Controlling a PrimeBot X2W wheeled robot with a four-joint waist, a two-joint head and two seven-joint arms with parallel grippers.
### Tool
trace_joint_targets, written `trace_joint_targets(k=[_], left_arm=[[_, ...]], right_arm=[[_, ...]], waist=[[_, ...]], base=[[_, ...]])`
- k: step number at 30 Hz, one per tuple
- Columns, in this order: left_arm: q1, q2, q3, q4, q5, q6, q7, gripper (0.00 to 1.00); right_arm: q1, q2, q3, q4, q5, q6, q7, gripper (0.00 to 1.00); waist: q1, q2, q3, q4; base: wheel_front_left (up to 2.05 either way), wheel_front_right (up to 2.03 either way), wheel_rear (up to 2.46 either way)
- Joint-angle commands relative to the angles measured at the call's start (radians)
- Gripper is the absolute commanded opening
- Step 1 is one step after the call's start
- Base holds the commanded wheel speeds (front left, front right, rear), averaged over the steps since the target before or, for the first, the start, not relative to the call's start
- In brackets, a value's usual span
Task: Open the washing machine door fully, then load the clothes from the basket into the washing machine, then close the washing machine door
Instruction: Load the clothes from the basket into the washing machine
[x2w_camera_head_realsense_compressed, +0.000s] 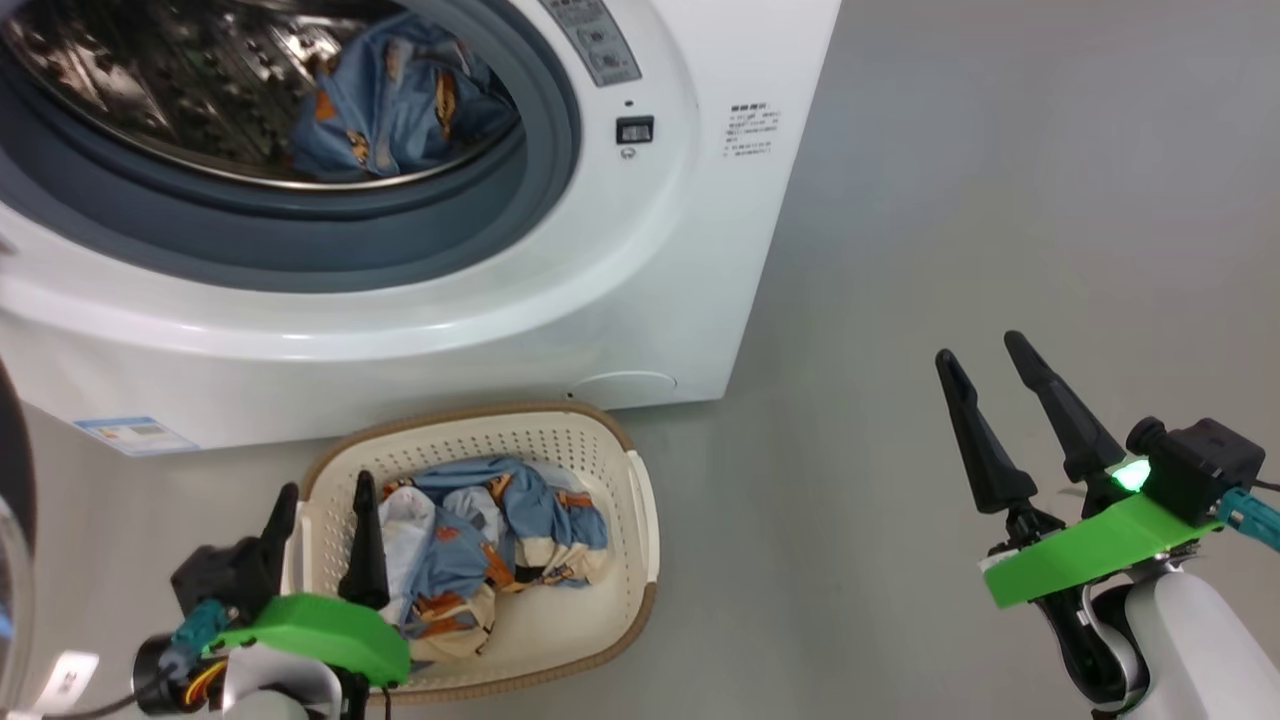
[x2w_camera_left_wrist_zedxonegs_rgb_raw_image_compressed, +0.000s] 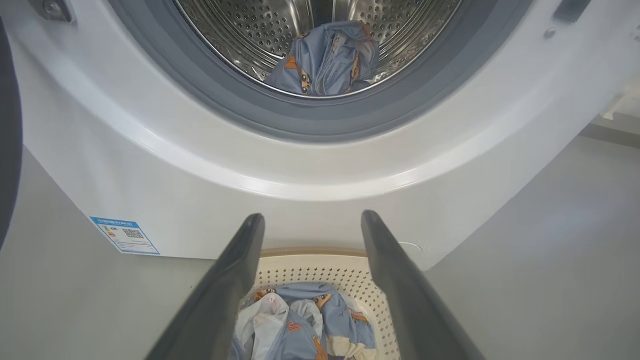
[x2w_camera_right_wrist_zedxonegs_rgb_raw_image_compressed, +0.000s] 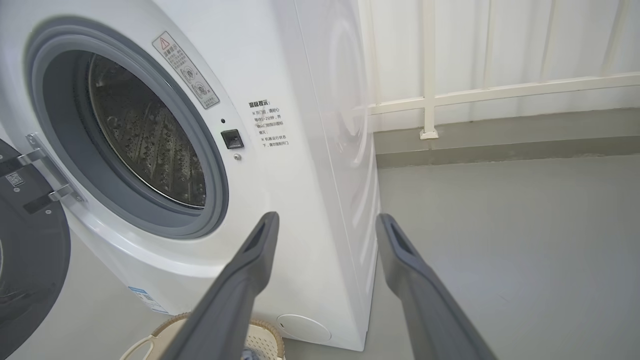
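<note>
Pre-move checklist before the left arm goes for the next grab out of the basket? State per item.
1. washing machine door swung clear of the opening: ok.
2. Way into the drum unblocked; one garment lies inside it: ok.
3. clothes to load in the basket: ok, a pile is there.
4. left gripper open, empty, over the basket's left end: ok.
5. right gripper open, empty, off to the right, apart from the basket: ok.
6. Whether the pile is one garment or several: cannot tell.
</note>
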Motion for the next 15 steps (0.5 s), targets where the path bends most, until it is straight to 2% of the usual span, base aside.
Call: trace_joint_targets(k=[1, 6, 15], left_arm=[[-0.045, 0.020, 0.023, 0.014, 0.005, -0.003, -0.003, 1.00], [-0.124, 0.029, 0.016, 0.135, -0.002, -0.017, 0.011, 1.00], [-0.313, 0.058, 0.008, 0.431, -0.011, -0.039, 0.027, 1.00]], right_arm=[[-0.023, -0.009, 0.020, -0.027, 0.015, 0.002, -0.005, 1.00], [-0.054, -0.009, 0.015, -0.039, 0.023, 0.002, -0.005, 1.00], [-0.132, -0.005, 0.032, -0.056, 0.031, 0.002, -0.005, 1.00]], waist=[[0.0000, 0.0000, 0.051, -0.027], [0.0000, 0.0000, 0.133, -0.052], [0.0000, 0.0000, 0.280, -0.096]], base=[[0.00, 0.00, 0.00], [0.00, 0.00, 0.00], [0.00, 0.00, 0.00]])
